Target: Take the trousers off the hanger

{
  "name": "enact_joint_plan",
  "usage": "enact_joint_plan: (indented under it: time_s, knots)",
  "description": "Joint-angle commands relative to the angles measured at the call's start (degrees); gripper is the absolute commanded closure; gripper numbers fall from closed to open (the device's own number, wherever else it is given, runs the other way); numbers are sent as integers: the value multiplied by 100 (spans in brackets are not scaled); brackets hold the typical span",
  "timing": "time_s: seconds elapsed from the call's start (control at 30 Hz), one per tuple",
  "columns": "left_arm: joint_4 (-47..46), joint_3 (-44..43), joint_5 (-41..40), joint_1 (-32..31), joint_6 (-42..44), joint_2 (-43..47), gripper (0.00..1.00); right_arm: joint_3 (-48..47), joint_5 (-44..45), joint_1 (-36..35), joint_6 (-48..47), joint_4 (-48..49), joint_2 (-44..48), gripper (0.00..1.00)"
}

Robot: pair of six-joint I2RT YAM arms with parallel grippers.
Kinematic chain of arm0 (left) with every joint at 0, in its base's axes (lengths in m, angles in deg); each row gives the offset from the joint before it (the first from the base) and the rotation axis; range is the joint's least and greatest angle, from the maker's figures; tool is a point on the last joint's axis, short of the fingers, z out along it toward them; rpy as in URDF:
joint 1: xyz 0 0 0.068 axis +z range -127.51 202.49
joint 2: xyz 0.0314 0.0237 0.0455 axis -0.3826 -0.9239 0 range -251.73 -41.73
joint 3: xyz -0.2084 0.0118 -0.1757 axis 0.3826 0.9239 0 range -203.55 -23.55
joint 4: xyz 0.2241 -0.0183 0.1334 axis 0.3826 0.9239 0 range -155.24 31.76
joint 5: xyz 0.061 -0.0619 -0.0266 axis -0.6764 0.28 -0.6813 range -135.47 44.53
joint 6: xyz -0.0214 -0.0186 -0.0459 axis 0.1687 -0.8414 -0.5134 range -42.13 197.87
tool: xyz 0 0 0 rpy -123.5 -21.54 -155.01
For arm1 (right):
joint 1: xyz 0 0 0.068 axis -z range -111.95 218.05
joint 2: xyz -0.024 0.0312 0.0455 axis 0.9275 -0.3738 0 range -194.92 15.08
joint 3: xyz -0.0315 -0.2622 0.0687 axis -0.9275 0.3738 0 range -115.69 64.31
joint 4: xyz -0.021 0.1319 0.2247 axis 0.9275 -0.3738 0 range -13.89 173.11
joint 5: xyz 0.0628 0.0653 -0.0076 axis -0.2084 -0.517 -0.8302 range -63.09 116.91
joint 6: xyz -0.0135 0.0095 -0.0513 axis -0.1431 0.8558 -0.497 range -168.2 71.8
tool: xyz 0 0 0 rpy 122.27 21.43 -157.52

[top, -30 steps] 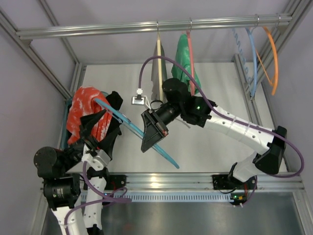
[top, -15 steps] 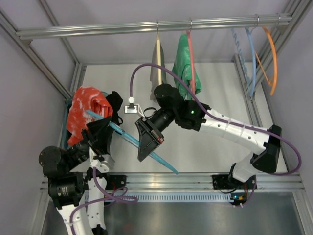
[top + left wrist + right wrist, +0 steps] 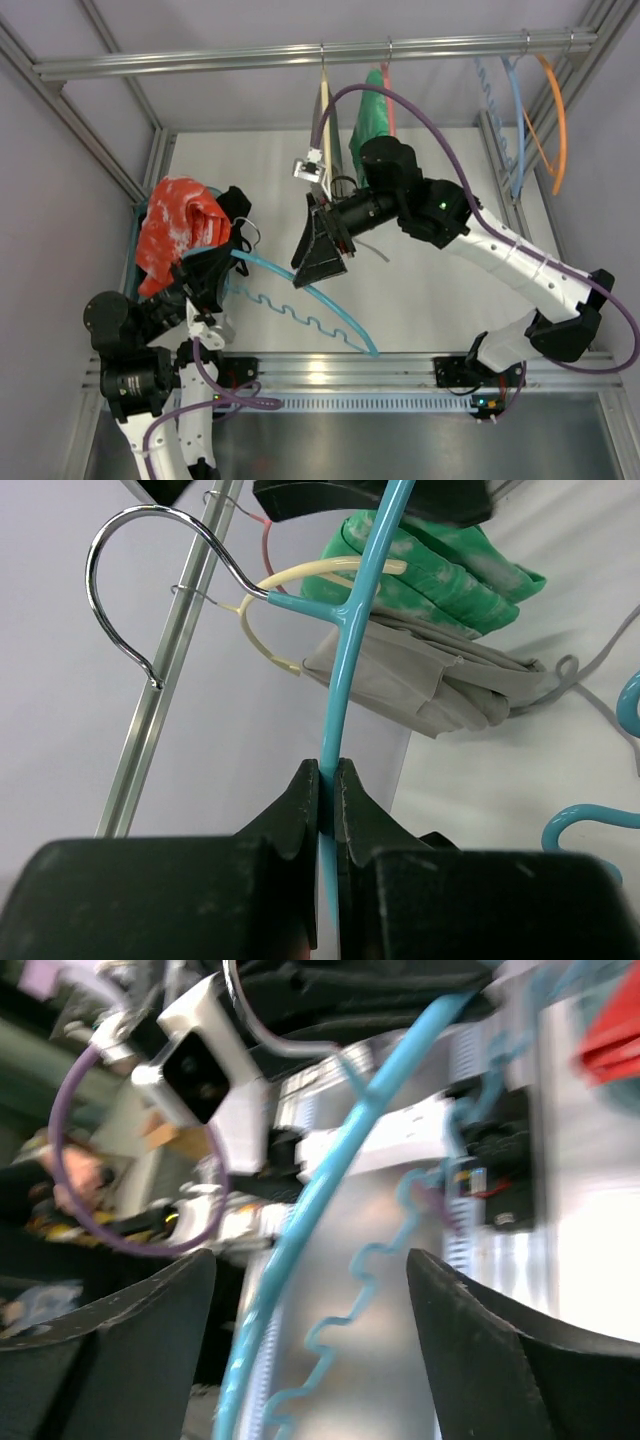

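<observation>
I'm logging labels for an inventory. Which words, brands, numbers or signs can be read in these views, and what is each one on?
No text can be read in any view.
The trousers show only pale patches, no lettering.
The hanger is plain blue, with no marking.
The right wrist view is too blurred to tell whether the white box bears a label.

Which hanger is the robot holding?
The light-blue hanger with the wavy bar: the jaws of the left gripper pinch it, away from the rail. The cream hanger, pink-red hanger, orange hanger and other blue hanger hang on it.
</observation>
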Motion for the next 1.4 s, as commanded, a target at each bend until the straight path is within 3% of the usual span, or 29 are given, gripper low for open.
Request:
enact_joint_plan:
  time_s: [0.0,0.07,0.13,0.17,0.33,0.53,0.87,0.97,1.0,1.1,1.13,1.17,1.2,1.23,1.37]
  knots:
    - [-221,-62,150,22,55,-153,100,-588,1116,260,-972,-875,293,20]
    - [-230,-36,18,31,55,-197,100,-808,1635,349,-1420,-1167,425,15]
    - [-221,26,-114,31,46,-276,100,-897,1899,357,-1850,-1466,626,2]
    - [-221,44,-271,31,29,-302,100,-914,2161,357,-1965,-1545,706,1]
    - [-230,62,-826,31,-323,-609,100,-801,2946,357,-2388,-1984,1128,1]
    - [-230,-70,-1300,31,-595,-803,100,-484,2402,357,-2240,-1959,1172,0]
    - [-230,-115,-1512,31,-736,-768,100,-141,2402,349,-1651,-1564,795,1]
    - [-230,-115,-1468,31,-675,-724,100,-237,2340,357,-1510,-1449,663,23]
    - [-230,-115,-1468,31,-649,-716,100,-273,2305,357,-1492,-1440,619,38]
    - [-230,-106,-1468,31,-604,-689,100,-335,2059,357,-1387,-1353,601,58]
    - [-221,-97,-1468,31,-596,-672,100,-335,2032,357,-1378,-1335,592,71]
    - [-230,-106,-1459,31,-596,-663,100,-335,2050,357,-1386,-1344,592,78]
    - [-230,-114,-1416,31,-613,-663,100,-335,2058,357,-1430,-1361,601,93]
    - [-230,-123,-1380,31,-622,-654,100,-326,2085,357,-1509,-1370,610,100]
    - [-221,-194,-1213,31,-893,-663,98,-282,1805,401,-1712,-1300,689,100]
